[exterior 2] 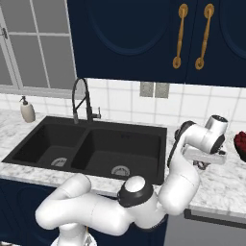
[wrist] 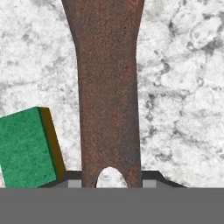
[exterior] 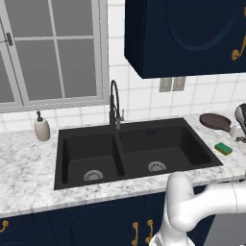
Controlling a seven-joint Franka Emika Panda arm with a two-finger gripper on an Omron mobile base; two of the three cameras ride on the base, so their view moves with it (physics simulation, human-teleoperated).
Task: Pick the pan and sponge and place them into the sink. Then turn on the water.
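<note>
The pan (exterior: 215,120), dark reddish-brown, lies on the marble counter right of the sink (exterior: 72,182). In the hand view its long handle (wrist: 109,87) runs up from between my fingertips, and my gripper (wrist: 111,181) is shut on the handle's end. The hand (exterior: 240,117) hangs over the pan handle at the frame's right edge. The green and yellow sponge (exterior: 223,148) sits on the counter just in front of the pan, beside the handle (wrist: 26,148). The black faucet (exterior: 114,103) stands behind the sink divider with no water running. In the right base view my arm (exterior 2: 202,139) hides the pan.
A beige soap dispenser (exterior: 42,129) stands left of the sink. Dark blue wall cabinets (exterior: 187,33) hang above the counter. Something red (exterior 2: 240,141) sits at the right edge of the counter. Both sink basins (exterior 2: 120,149) hold nothing but their drains.
</note>
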